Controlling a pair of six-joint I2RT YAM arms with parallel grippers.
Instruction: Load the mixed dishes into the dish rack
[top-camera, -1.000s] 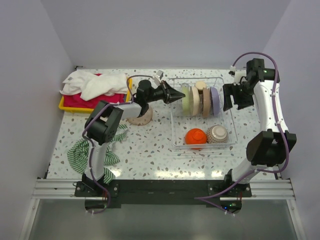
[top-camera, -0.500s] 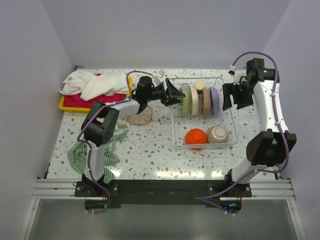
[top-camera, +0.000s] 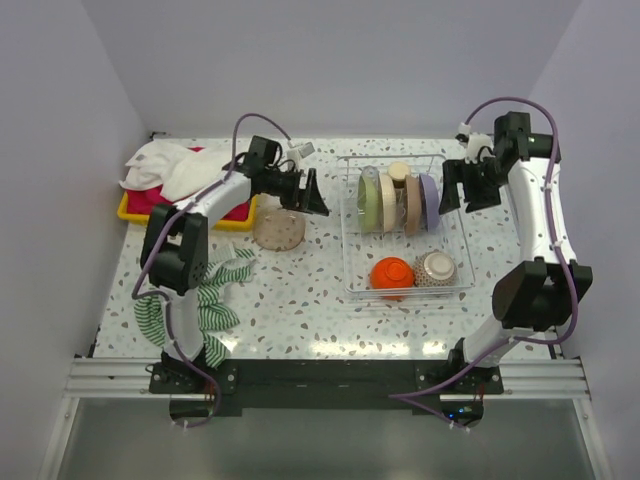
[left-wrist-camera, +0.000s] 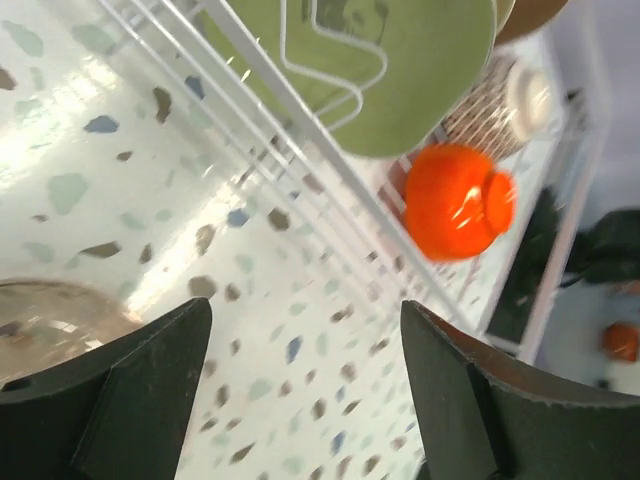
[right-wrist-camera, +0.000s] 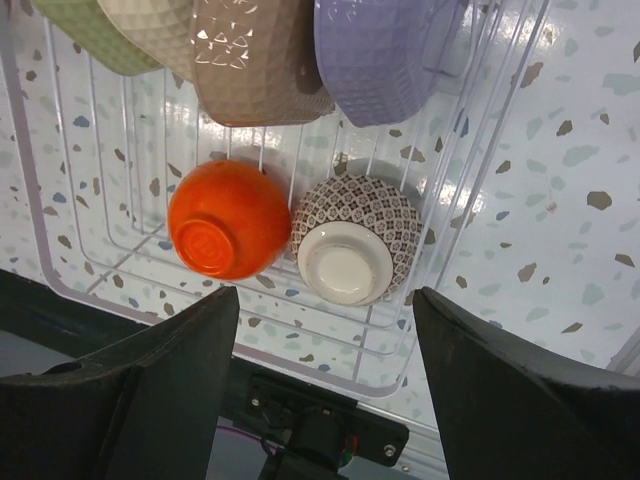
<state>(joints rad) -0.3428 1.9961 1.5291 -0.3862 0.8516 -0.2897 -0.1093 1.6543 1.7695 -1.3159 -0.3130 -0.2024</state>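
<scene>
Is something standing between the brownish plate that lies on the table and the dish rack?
Nothing visible does. Only bare speckled table lies between the brownish plate and the left wall of the dish rack. The open left tool hangs above, toward the plate's far side, holding nothing.

No text, label, brand, number or sign can be read in any of the views. None is made out on the dish rack (top-camera: 358, 255), the orange bowl (right-wrist-camera: 228, 220) or the patterned bowl (right-wrist-camera: 352, 240).
</scene>
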